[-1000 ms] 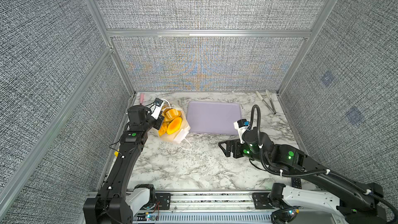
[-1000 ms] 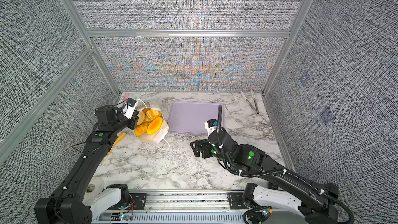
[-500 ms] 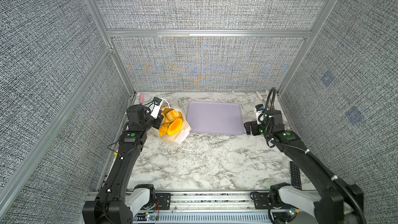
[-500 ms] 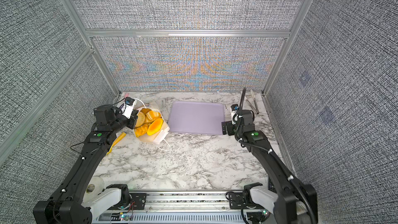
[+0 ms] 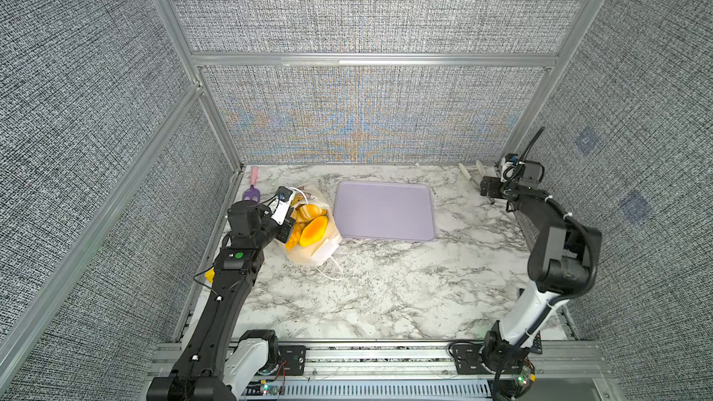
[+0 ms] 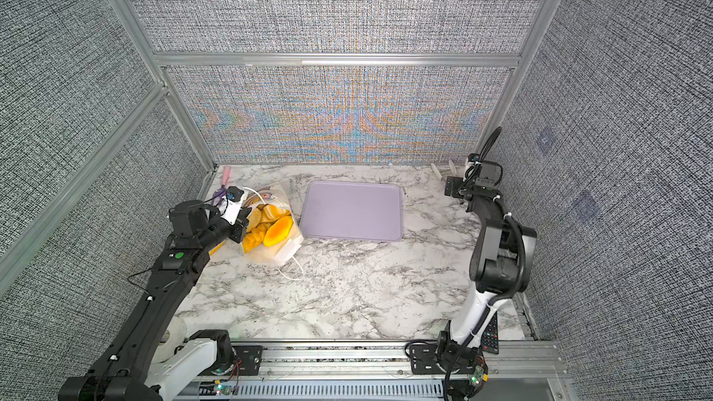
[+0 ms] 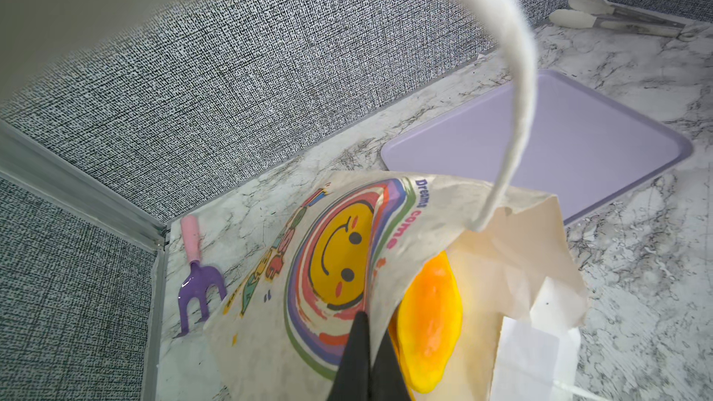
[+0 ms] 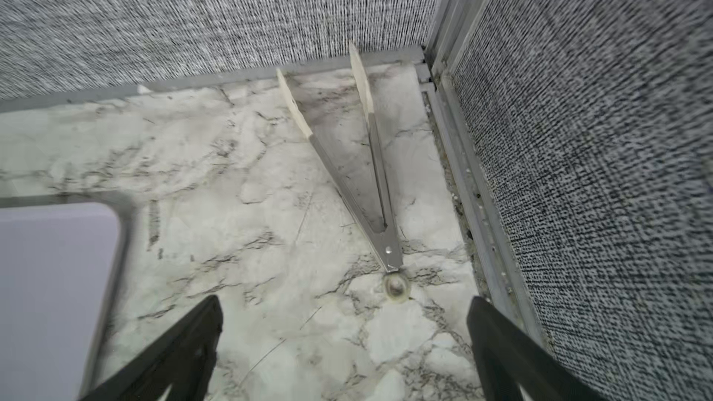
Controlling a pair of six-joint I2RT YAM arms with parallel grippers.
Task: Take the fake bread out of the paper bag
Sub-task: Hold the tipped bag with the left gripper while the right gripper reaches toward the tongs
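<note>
The paper bag [image 5: 316, 254] [image 6: 276, 254] stands at the back left of the marble table, its mouth open upward. Several glossy orange pieces of fake bread [image 5: 313, 225] [image 6: 277, 230] show inside it. My left gripper [image 5: 284, 232] [image 7: 369, 325] is shut on the bag's printed wall [image 7: 266, 325] at the rim, one finger outside and one inside next to an orange bread [image 7: 428, 318]. A white cord handle [image 7: 521, 82] loops up past the camera. My right gripper [image 5: 487, 189] [image 8: 343, 306] hangs open and empty over the back right corner, far from the bag.
A flat lilac tray [image 5: 386, 210] [image 6: 351, 216] lies right of the bag. Metal tongs [image 8: 378, 194] [image 5: 468, 173] lie in the back right corner just ahead of my right fingers. A purple toy fork [image 7: 198, 291] rests by the back left wall. A remote [image 6: 490, 333] lies at the front right.
My right arm has swung from the middle of the table, past the tray's right edge, to the back right corner, still open. The left gripper and bag have barely moved.
</note>
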